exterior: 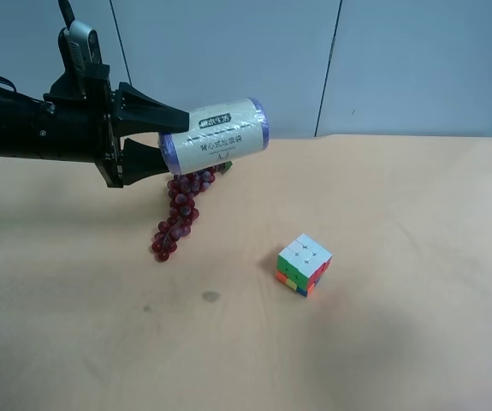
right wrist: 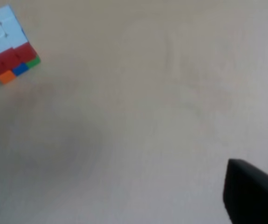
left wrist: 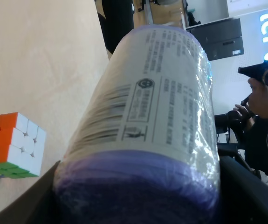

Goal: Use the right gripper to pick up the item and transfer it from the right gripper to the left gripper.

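The cream-white can (exterior: 216, 137) with purple ends and a printed label is held sideways in the air, above the table's back left. My left gripper (exterior: 167, 137), on the black arm with the grey camera module at the exterior high view's left, is shut on the can's purple end. The left wrist view shows the can (left wrist: 147, 130) filling the frame between the left gripper's (left wrist: 138, 200) fingers. My right gripper (right wrist: 110, 186) shows only in the right wrist view. Its finger edges stand wide apart over bare table with nothing between them. It is out of the exterior high view.
A bunch of purple grapes (exterior: 181, 210) lies on the beige table (exterior: 400, 214) under the held can. A multicoloured cube (exterior: 304, 264) sits near the table's middle. It also shows in the right wrist view (right wrist: 10, 44) and the left wrist view (left wrist: 12, 144).
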`<state>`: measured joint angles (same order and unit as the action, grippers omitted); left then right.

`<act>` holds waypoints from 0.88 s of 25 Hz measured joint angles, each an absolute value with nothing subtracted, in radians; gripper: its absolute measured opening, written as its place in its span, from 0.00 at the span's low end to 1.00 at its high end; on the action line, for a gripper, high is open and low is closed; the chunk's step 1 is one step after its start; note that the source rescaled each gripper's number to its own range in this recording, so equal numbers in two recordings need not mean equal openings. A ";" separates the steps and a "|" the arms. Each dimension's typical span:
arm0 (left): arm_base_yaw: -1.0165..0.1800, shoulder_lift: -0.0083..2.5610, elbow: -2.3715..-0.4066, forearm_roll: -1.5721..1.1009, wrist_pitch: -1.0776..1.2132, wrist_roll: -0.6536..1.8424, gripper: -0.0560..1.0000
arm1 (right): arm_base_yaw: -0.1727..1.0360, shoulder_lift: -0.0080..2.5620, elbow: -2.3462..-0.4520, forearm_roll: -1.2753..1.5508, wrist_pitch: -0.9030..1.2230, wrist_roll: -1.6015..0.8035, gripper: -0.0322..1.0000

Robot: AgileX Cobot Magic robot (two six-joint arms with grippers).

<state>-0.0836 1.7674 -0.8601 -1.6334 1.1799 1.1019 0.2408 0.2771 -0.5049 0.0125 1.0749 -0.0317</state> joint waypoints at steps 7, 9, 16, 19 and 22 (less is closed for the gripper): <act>-0.084 1.767 -0.860 -1.633 1.180 1.104 0.06 | 0.241 0.241 -0.505 0.012 1.074 -0.032 0.85; -0.084 1.767 -0.860 -1.633 1.180 1.105 0.06 | 0.236 0.203 -0.504 0.009 1.074 -0.032 0.85; -0.084 1.767 -0.860 -1.633 1.180 1.119 0.06 | 0.036 0.010 -0.504 -0.018 1.075 -0.022 0.85; -0.084 1.767 -0.860 -1.633 1.180 1.127 0.06 | -0.034 -0.002 -0.504 -0.019 1.075 -0.022 0.85; -0.084 1.767 -0.860 -1.633 1.180 1.128 0.06 | -0.043 -0.003 -0.504 -0.019 1.075 -0.022 0.83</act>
<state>-0.0836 1.7674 -0.8601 -1.6334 1.1799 1.1276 -0.0426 -0.0030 -0.5038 -0.0186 1.0754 -0.0222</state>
